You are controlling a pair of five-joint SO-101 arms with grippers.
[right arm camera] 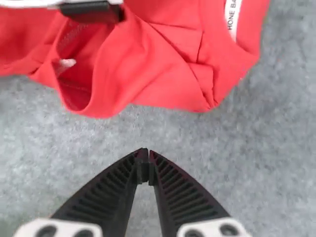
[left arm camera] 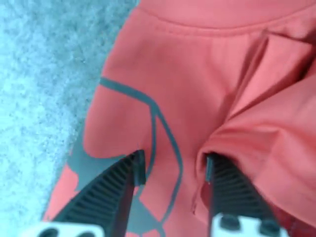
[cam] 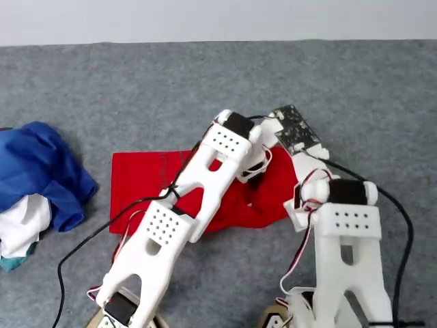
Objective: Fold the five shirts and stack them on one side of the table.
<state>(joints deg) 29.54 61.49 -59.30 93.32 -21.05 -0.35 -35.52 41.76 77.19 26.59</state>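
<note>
Folding the red shirt (cam: 143,179) in the middle of the bench (cam: 355,82): the left claw (left arm camera: 174,160) gapes over a raised crease, which I judge it must pinch next, while the right claw (right arm camera: 143,155) hangs closed just beside the shirt's edge

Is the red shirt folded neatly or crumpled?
Half-folded: the red shirt lies flat with straight edges at one end, but bunches into loose creases at the other.

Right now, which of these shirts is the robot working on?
The red shirt, spread mid-table: the left gripper hangs open right over it. The blue shirt and white shirt lie crumpled in a heap at the side.
</note>
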